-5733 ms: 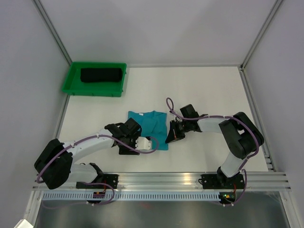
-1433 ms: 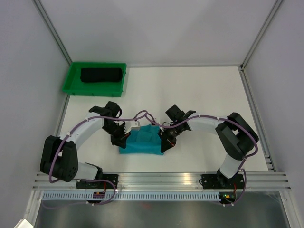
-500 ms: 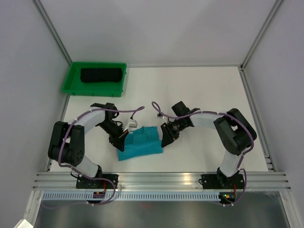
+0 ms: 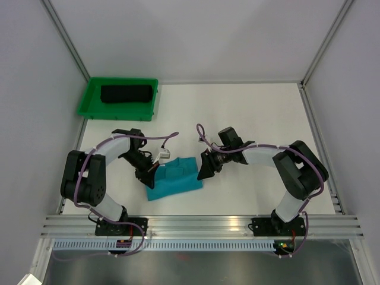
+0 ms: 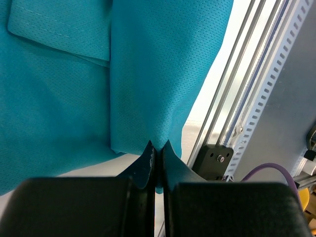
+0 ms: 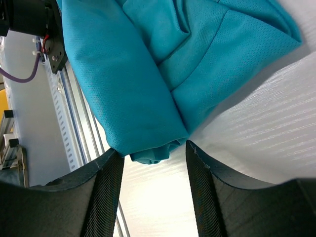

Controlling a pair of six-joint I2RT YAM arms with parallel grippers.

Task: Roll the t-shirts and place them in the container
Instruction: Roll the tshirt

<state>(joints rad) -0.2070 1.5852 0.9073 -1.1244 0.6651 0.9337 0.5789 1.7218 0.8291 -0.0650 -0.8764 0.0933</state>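
The table [image 4: 255,113] is as it was, and so is the tray [image 4: 89,102], well beyond the left pincer [image 4: 151,175] toward the far corner. The black shirt [image 4: 124,93] lies rolled inside it and has not moved; that half of the task looks done.

The change is in the teal shirt [image 4: 175,178]. A few seconds ago it lay spread flat between the two pincers. Now it is a shorter, thicker, doubled-over bundle, down on the table between them and a little nearer the rail [image 4: 202,224]. The wrist views show overlapping layers and a folded edge, not a tight cylinder, so I judge this one turn or fold laid and the roll still to finish.

The right pincer [image 4: 205,170] has just let go. A second ago it was nearly closed on the shirt's right end. Its jaws now stand apart, with the folded corner lying loose at their tips, and whether cloth touches either finger I cannot tell. That arm seems free to regrip or press.

The left pincer stays clamped, fingers together on a thin edge of teal cloth at the bundle's left side. It probably anchors that end while the other arm resets.
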